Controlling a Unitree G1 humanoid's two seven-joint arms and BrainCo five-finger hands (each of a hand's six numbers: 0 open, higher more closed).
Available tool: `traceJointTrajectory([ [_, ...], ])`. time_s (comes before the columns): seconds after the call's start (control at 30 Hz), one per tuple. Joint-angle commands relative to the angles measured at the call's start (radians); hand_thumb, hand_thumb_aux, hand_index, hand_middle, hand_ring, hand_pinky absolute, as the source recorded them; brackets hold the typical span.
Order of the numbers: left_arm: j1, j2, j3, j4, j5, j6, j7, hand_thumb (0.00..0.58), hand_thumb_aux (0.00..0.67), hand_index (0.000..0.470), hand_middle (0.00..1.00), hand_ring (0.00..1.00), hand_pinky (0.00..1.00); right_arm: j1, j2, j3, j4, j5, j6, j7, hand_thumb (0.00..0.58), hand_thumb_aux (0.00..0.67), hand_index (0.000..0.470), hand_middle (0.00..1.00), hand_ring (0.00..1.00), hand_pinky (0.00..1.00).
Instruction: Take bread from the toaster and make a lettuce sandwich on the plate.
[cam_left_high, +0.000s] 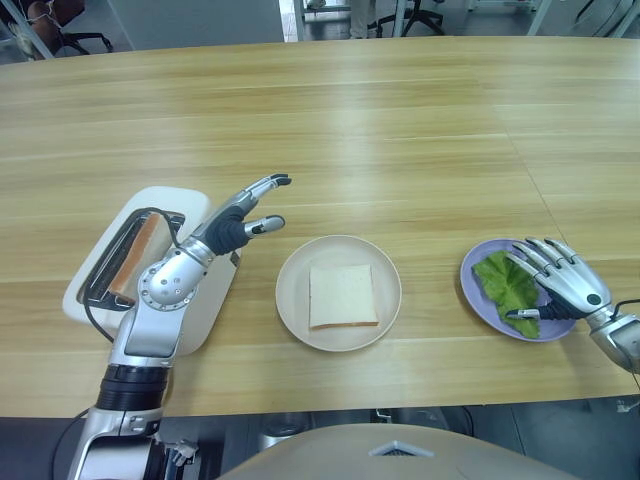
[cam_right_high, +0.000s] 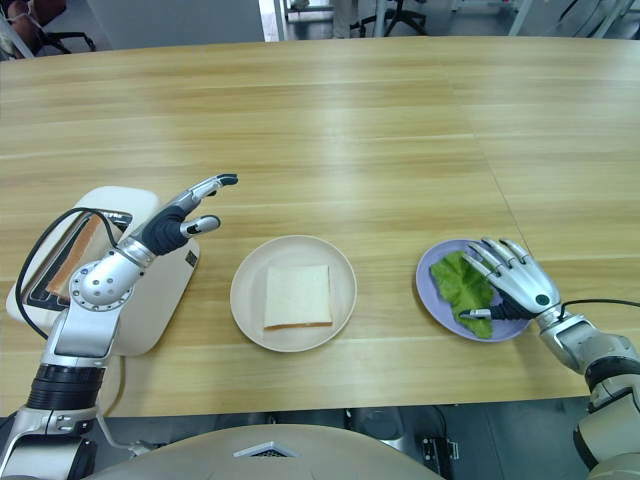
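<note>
a long bench of pale wood planks carries everything. on its left near side lies a cream, round-cornered toaster, its slot facing up, with a black cable looping over its left end. near the middle of the near edge sits a round cream plate, just beside the toaster's right side but apart from it. well to the right of that sits a smaller round purple plate, close to the bench's near edge. the left hand, metal with dark joints, hovers over the toaster's right end, its fingers stretched out and released, pointing toward the far right and holding nothing. the right hand lies over the right half of the purple plate, palm down, its fingers spread and uncurled toward the far left, the thumb tip at the leaf's near end; they are not clenched round anything, and whether they touch the leaf cannot be told. one square slice of white bread lies flat in the middle of the cream plate, with nothing on top of it. a second slice of bread with a brown crust stands on edge in the toaster slot, partly sticking out, just left of the left wrist. a crinkled green lettuce leaf lies on the purple plate, covering its left and middle part, its right edge under the right hand.
</note>
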Motion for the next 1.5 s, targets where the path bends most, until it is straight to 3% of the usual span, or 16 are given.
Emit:
traceJointTrajectory([
  [0.03, 0.005, 0.013, -0.009, 0.015, 0.0, -0.009, -0.01, 0.0, 0.0, 0.0, 0.0, 0.0, 0.0, -0.013, 0.019, 0.04, 0.029, 0.015, -0.028, 0.025, 0.0, 0.0, 0.0, 0.0, 0.0, 0.0],
  [0.17, 0.005, 0.013, -0.01, 0.015, 0.001, -0.013, -0.01, 0.0, 0.0, 0.0, 0.0, 0.0, 0.0, -0.022, 0.025, 0.062, 0.046, 0.026, -0.037, 0.033, 0.0, 0.0, 0.0, 0.0, 0.0, 0.0],
  [0.2, 0.004, 0.013, -0.011, 0.015, 0.001, -0.013, -0.01, 0.0, 0.0, 0.0, 0.0, 0.0, 0.0, -0.024, 0.026, 0.067, 0.05, 0.027, -0.04, 0.034, 0.294, 0.2, 0.137, 0.0, 0.0, 0.0],
  [0.23, 0.004, 0.013, -0.011, 0.014, 0.002, -0.014, -0.01, 0.0, 0.0, 0.0, 0.0, 0.0, 0.0, -0.026, 0.027, 0.072, 0.053, 0.028, -0.043, 0.036, 0.47, 0.378, 0.26, 0.0, 0.0, 0.0],
  [0.27, 0.004, 0.013, -0.011, 0.014, 0.002, -0.014, -0.009, 0.0, 0.0, 0.0, 0.0, 0.0, 0.0, -0.028, 0.028, 0.076, 0.056, 0.029, -0.045, 0.039, 0.47, 0.378, 0.26, 0.0, 0.0, 0.0],
  [0.3, 0.004, 0.013, -0.011, 0.014, 0.002, -0.014, -0.009, 0.0, 0.0, 0.0, 0.0, 0.0, 0.0, -0.03, 0.029, 0.081, 0.059, 0.032, -0.046, 0.04, 0.57, 0.581, 0.399, 0.0, 0.0, 0.0],
  [0.37, 0.004, 0.013, -0.01, 0.014, 0.002, -0.014, -0.008, 0.0, 0.0, 0.0, 0.0, 0.0, 0.0, -0.031, 0.03, 0.091, 0.063, 0.036, -0.049, 0.04, 0.57, 0.581, 0.399, 0.0, 0.0, 0.0],
  [0.4, 0.003, 0.013, -0.011, 0.015, 0.003, -0.014, -0.008, 0.0, 0.0, 0.0, 0.0, 0.0, 0.0, -0.03, 0.03, 0.095, 0.065, 0.038, -0.051, 0.039, 0.58, 0.67, 0.46, 0.0, 0.0, 0.0],
  [1.1, -0.007, 0.023, -0.008, 0.037, 0.001, -0.024, -0.009, 0.0, 0.0, 0.0, 0.0, 0.0, 0.0, -0.045, 0.009, 0.128, 0.06, 0.069, -0.079, -0.027, 0.58, 0.67, 0.46, 0.0, 0.0, 0.0],
  [1.5, -0.019, 0.027, -0.012, 0.047, 0.007, -0.028, -0.004, 0.0, 0.0, 0.0, 0.0, 0.0, 0.0, -0.067, -0.139, 0.06, -0.211, 0.08, -0.089, -0.035, 0.58, 0.67, 0.46, 0.0, 0.0, 0.0],
])
